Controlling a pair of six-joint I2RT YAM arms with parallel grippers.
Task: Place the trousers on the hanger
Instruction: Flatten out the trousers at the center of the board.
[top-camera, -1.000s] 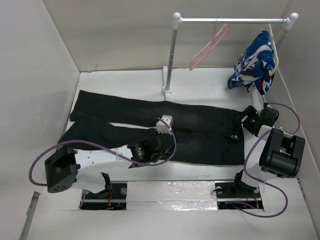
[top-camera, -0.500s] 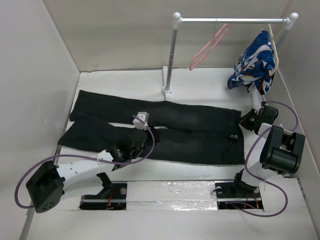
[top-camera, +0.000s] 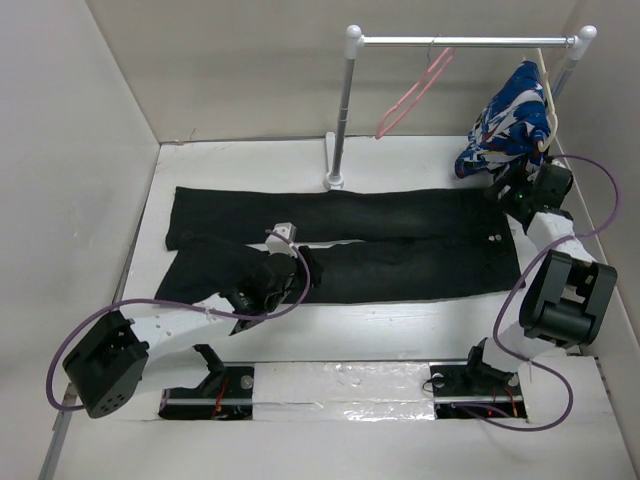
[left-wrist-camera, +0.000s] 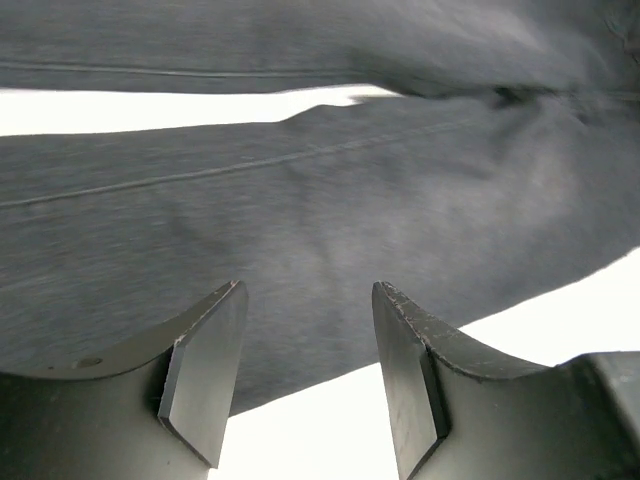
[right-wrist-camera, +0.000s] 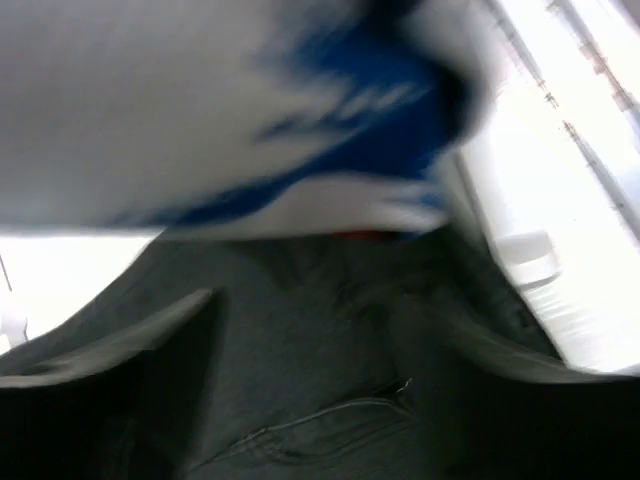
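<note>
Trousers (top-camera: 400, 215) are lying flat beneath spread left fingers (left-wrist-camera: 212, 350) — hanger (top-camera: 408, 102) is hanging bare, loading outstanding; right fingers (right-wrist-camera: 120, 345) blurred, cannot tell.

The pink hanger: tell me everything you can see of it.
The hanger is a thin pink wire-like triangle whose hook sits over the metal rail. It hangs slanted, nearly edge-on to the top camera, bare, left of the patterned garment and apart from it. Only the rail touches it.
</note>
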